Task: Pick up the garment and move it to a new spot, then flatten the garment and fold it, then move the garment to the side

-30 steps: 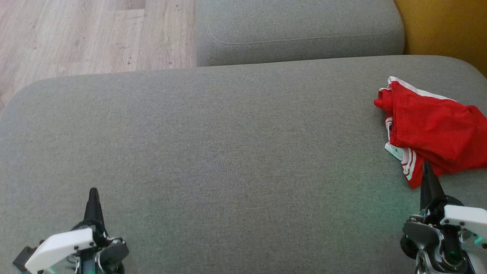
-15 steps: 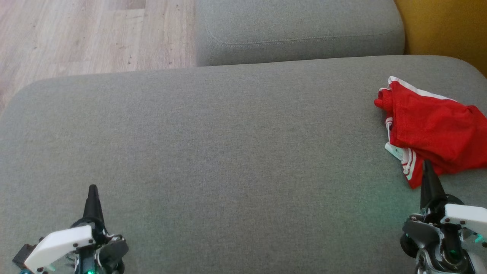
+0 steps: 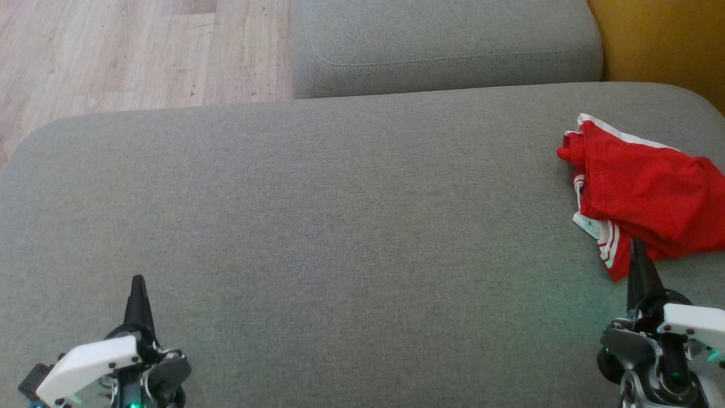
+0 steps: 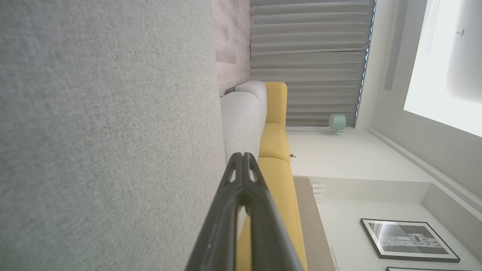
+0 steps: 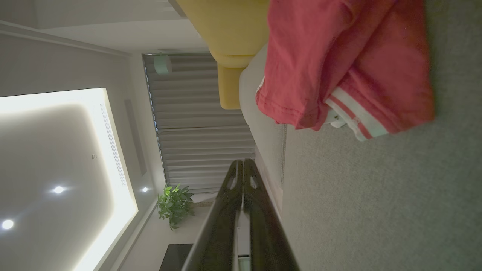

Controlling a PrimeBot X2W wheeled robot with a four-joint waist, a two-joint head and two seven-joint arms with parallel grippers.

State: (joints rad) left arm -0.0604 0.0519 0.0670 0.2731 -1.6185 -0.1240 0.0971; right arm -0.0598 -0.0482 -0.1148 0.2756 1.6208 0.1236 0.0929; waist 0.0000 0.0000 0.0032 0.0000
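Left hand (image 3: 137, 281): fingers pressed together, toward the near left corner of the sofa (image 3: 340, 226), well apart from the garment (image 3: 640, 181). Garment: bunched at the right edge, long axis running rightward, its right part cut off. Right hand (image 3: 637, 245): fingers pressed together, just before the near hem; this is the nearer arm. Contact cannot be determined.

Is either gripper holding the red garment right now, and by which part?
Nothing is held. The left gripper and the right gripper are both shut with nothing between their fingers. The red garment lies bunched on the grey cushion.
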